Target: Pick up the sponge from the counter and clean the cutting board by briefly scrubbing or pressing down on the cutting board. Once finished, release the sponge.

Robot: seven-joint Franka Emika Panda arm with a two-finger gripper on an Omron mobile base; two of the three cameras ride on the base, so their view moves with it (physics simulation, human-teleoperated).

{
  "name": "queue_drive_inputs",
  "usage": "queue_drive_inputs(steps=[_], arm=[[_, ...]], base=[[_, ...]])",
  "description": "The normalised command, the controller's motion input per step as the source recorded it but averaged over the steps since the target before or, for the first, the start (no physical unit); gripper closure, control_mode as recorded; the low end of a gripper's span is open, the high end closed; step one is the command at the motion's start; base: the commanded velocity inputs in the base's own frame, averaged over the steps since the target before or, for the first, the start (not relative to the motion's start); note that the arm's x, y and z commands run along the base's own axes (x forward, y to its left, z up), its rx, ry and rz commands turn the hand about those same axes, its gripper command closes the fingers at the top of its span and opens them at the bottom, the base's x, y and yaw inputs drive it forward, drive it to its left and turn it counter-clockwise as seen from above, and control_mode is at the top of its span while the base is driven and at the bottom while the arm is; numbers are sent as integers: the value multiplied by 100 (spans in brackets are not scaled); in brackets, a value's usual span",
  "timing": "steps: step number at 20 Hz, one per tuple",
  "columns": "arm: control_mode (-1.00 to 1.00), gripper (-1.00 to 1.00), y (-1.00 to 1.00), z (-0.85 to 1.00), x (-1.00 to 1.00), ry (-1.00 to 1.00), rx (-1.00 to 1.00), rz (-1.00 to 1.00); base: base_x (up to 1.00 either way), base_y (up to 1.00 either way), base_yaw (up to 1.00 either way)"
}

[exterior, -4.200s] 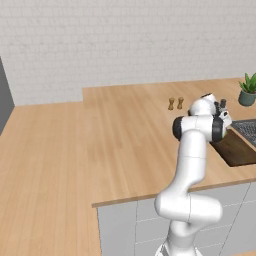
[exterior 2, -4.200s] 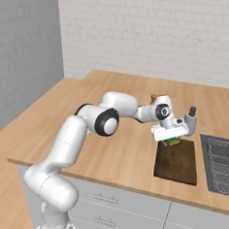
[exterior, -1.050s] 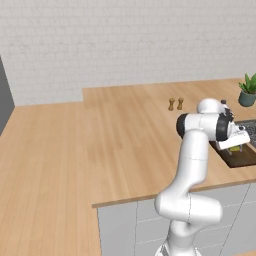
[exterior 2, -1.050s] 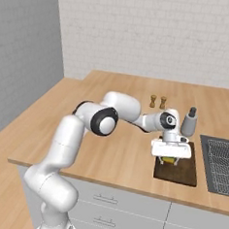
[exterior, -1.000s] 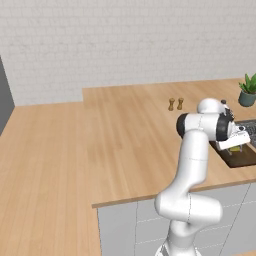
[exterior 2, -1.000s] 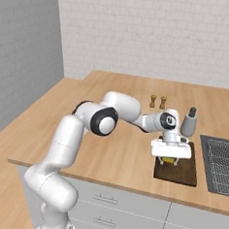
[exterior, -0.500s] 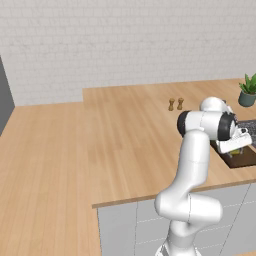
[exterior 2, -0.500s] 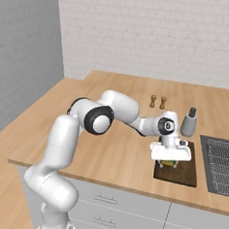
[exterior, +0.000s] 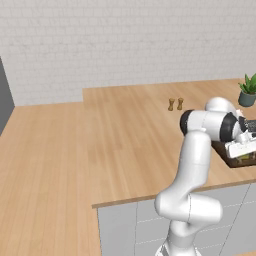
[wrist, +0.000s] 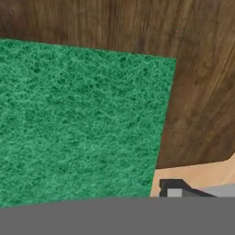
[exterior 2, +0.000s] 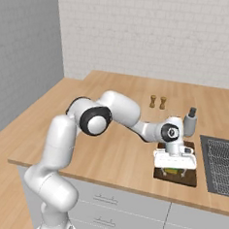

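— So where is the sponge (wrist: pixel 82 124)?

— Just over the dark cutting board (wrist: pixel 202 82), green face up, between the gripper's fingers.

— Is it gripped?

— Can't tell; the hand hides its jaws, so I can't say how wide they stand.

— And the board?

— On the counter (exterior 2: pixel 118 151), near its front edge, a grey shaker (exterior 2: pixel 189 121) behind it.

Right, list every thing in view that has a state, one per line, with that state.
sponge: between the gripper's fingers, just over the cutting board, green scrub face up; whether gripped unclear.
cutting board: flat on the counter, near its front edge, under the gripper.
gripper: low over the board, at the sponge; jaws hidden, how wide they stand unclear.
counter: bears the board, shakers and plant.
two small shakers: upright, side by side.
potted plant: upright.
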Motion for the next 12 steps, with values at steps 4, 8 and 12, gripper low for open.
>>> queue_drive_inputs(steps=[4,8,12], arm=[[-100,-100,-18,-1,-76,5,6,0],[-100,-100,5,1,4,0,0,0],[-100,-100,0,23,21,0,0,0]], base=[[0,0,0],[0,0,0],[0,0,0]])
